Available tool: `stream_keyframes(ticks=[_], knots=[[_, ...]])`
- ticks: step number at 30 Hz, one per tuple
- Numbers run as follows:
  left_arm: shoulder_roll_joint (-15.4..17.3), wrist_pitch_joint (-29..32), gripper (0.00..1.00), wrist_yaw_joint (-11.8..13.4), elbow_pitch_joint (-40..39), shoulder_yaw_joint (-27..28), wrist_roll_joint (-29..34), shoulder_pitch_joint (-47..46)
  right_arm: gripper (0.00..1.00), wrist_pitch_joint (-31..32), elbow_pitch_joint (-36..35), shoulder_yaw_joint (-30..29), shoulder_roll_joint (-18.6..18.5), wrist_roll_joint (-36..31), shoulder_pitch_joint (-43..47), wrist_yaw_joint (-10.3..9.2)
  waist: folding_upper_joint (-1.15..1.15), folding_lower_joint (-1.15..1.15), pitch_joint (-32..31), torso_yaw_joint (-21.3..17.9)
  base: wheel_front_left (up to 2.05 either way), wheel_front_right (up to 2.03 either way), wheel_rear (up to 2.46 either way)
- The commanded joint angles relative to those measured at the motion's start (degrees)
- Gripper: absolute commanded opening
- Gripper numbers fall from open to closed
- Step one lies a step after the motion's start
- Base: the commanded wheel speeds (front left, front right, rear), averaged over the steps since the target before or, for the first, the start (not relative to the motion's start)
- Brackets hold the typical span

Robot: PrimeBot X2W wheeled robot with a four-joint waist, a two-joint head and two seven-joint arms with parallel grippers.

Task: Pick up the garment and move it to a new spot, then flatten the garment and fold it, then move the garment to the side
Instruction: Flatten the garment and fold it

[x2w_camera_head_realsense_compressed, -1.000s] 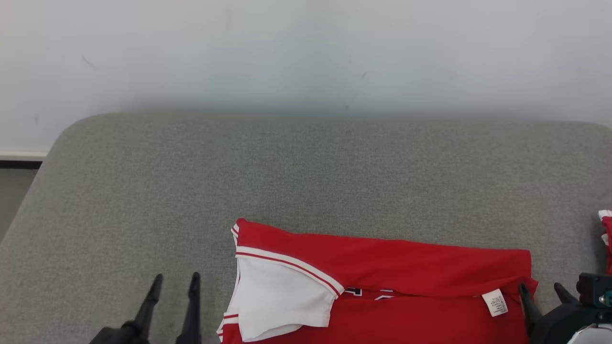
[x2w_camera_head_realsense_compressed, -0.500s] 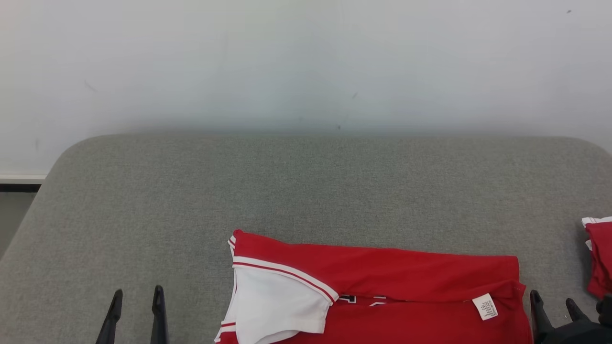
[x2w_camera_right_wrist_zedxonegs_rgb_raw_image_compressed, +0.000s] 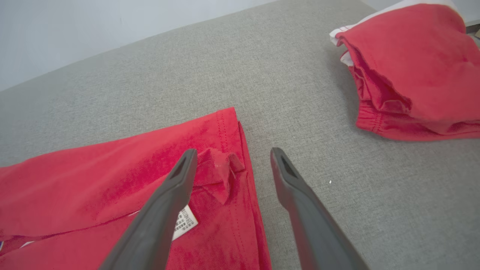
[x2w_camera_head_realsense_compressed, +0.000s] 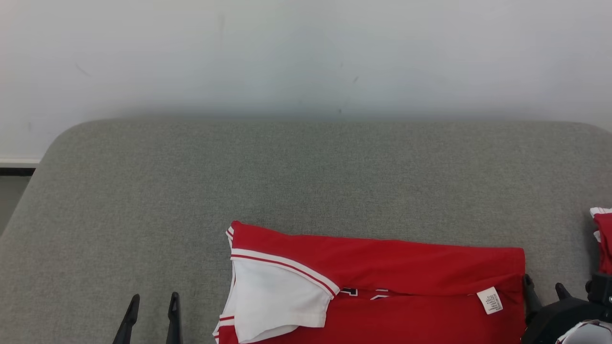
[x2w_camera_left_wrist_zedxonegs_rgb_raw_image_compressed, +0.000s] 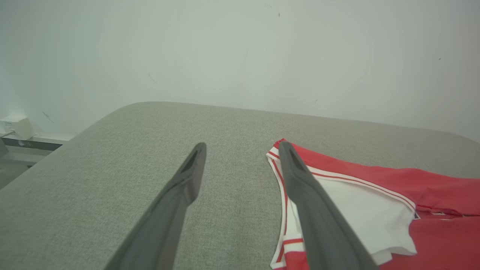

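I count two red garments, two tools and one grey fabric-covered worktop (x2w_camera_head_realsense_compressed: 306,172) set against a pale wall (x2w_camera_head_realsense_compressed: 306,48).

The red short-sleeved jersey with white and red striped trim (x2w_camera_head_realsense_compressed: 406,267) lies at the near edge of the worktop, from about the middle towards the right. It is folded into a long flat band. The far fold runs straight from left to right, and a white panel edged in red (x2w_camera_head_realsense_compressed: 277,296) is turned over at the left end. A small white care label (x2w_camera_head_realsense_compressed: 491,300) sits near its right end, where the corner is slightly crumpled. Dark lettering shows in the gap between the layers, too hidden to read.

The second red garment with a white edge (x2w_camera_head_realsense_compressed: 605,239) is bunched at the far right, well apart from the jersey.

My left tool (x2w_camera_head_realsense_compressed: 155,297) has its fingers wide apart and holds nothing. It is over bare grey cloth just left of the jersey.

My right tool (x2w_camera_head_realsense_compressed: 542,283) is also spread wide and empty. It straddles the jersey's right edge, one finger over the red cloth by the label and the other over bare worktop. I cannot tell whether it touches the cloth.
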Motion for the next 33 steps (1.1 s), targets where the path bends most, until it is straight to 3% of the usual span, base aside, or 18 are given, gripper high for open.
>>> stream_keyframes(ticks=[1, 17, 18, 19, 20, 33], knots=[[-0.2, -0.1, 1.0, -0.2, -0.3, -0.2, 0.6, -0.9, 1.0, 0.0, 0.9, 0.0, -0.9, -0.6, -1.0, -0.02, 0.0, 0.0, 1.5, 0.7, 0.0, 0.0, 0.0], [0.0, -0.1, 1.0, -0.4, -0.6, -0.9, 0.4, -3.8, 1.0, 5.0, 14.6, 0.5, -2.8, -2.5, -6.2, -0.01, 0.0, 0.0, 6.4, 3.7, 0.0, 0.0, 0.0], [0.0, -0.1, 1.0, -0.4, -0.6, -0.9, 0.4, -3.9, 0.68, 5.2, 15.0, 0.7, -2.8, -2.5, -6.4, -0.01, 0.0, 0.0, 6.4, 3.7, 0.0, 0.0, 0.0], [0.0, -0.1, 1.0, -0.4, -0.6, -0.8, 0.3, -3.9, 0.24, 5.3, 15.4, 0.9, -2.9, -2.5, -6.5, -0.01, 0.0, 0.0, 6.4, 3.7, 0.0, 0.0, 0.0], [0.0, -0.1, 1.0, -0.3, -0.6, -0.8, 0.3, -4.0, 0.0, 5.4, 15.6, 0.9, -2.9, -2.5, -6.6, -0.01, 0.0, 0.0, 6.3, 3.6, 0.0, 0.0, 0.0], [-0.4, -0.1, 1.0, -0.3, 0.0, -0.5, -0.3, -3.2, 0.0, 2.4, 11.4, -7.0, -5.2, -8.5, -9.9, -0.11, 0.0, 0.0, 4.8, 1.0, 0.0, 0.0, 0.0]])
